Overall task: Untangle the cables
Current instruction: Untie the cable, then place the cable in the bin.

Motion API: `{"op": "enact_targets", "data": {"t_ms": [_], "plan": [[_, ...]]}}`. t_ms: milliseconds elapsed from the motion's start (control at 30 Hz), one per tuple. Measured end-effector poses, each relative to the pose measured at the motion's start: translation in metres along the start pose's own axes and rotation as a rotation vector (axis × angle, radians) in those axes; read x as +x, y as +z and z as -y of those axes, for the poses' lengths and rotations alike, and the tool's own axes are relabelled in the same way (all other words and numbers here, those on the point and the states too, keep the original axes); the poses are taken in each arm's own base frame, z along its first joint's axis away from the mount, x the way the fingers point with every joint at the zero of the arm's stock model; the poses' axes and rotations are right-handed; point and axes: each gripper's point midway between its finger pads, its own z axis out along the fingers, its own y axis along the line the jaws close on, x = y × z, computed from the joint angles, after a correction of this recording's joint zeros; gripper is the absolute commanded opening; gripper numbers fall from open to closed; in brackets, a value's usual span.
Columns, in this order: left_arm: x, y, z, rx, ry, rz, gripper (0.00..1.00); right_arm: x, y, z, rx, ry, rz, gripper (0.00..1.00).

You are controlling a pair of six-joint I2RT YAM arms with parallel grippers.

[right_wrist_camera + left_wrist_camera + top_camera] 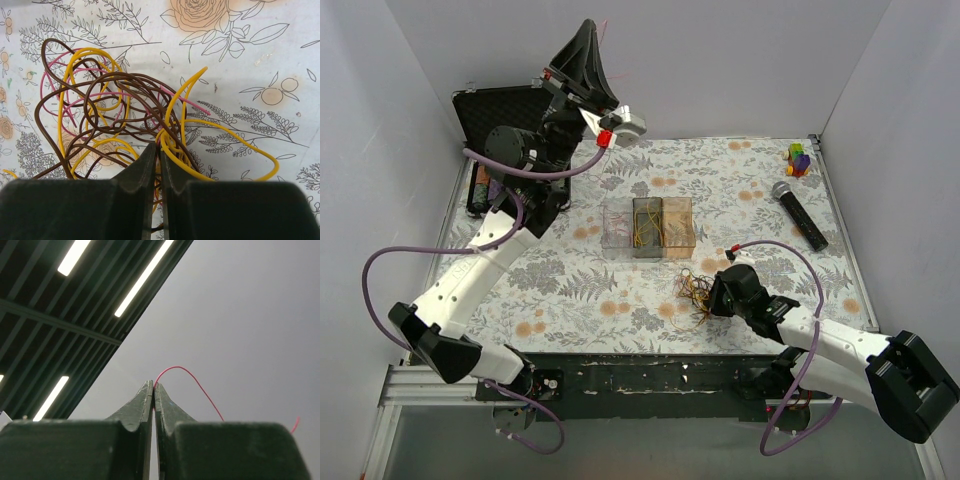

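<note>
Left gripper point(153, 385) raised high at far left, pointing up, fingers clenched on a single pink wire point(190, 376) arcing out of the tips. Right gripper point(156, 146) low on the table point(570, 290), fingers pressed together at the edge of the cables point(105, 105), a brown, yellow and pink tangle lying near, right of centre; whether a strand is pinched, cannot tell

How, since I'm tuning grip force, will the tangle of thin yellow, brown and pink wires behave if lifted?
Probably floppy yet springy: the tangle of thin yellow, brown and pink wires holds open loops. Likely light: a single pink wire arcs unsupported from the left gripper. The interlocked loops would probably rise as one clump with the right gripper.
</note>
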Motion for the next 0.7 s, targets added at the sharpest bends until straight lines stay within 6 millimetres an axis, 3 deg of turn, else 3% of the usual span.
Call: {"op": "enact_targets", "data": {"t_ms": [133, 367, 700], "plan": [[0.006, -0.002, 0.003, -0.010, -0.006, 0.001, 0.00, 0.000, 0.000, 0.000, 0.000, 0.000, 0.000, 0.15], [0.007, -0.005, 0.031, 0.037, -0.032, 0.022, 0.00, 0.000, -0.001, 0.000, 0.001, 0.000, -0.001, 0.15], [0.018, -0.011, 0.050, 0.066, -0.022, 0.033, 0.00, 0.000, -0.001, 0.001, 0.002, 0.000, -0.002, 0.15]]}}
